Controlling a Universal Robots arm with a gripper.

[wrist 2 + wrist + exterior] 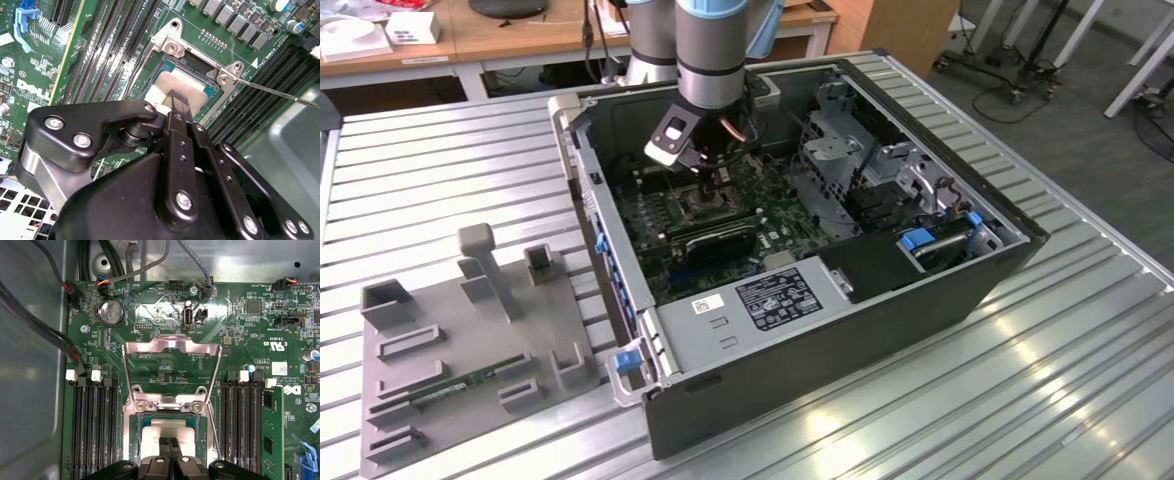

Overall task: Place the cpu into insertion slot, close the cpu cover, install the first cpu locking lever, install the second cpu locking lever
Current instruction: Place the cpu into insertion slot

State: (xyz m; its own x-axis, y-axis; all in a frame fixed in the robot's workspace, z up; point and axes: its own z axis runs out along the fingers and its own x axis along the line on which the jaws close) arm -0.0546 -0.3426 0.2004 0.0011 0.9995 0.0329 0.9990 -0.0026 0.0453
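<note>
The cpu (172, 429) (185, 82), a tan-silver square, lies flat in the insertion slot (131, 437) on the green motherboard. My gripper (172, 441) (179, 97) is shut, its two thin fingertips pressed together just over the chip's near edge with nothing between them. In the exterior view the gripper (707, 203) reaches down into the open computer case over the slot (700, 212). The cpu cover (172, 346), a silver frame with a large window, is swung open and lies back from its hinge. A thin locking lever (272, 91) (215, 435) stands free beside the slot.
Memory slots flank the socket, with a green memory stick (272, 435) in one. Cables (30, 315) run along the case wall. A power supply (767, 295) and drive cage (854, 150) fill the case. A grey fixture (454, 330) lies on the exterior view's left.
</note>
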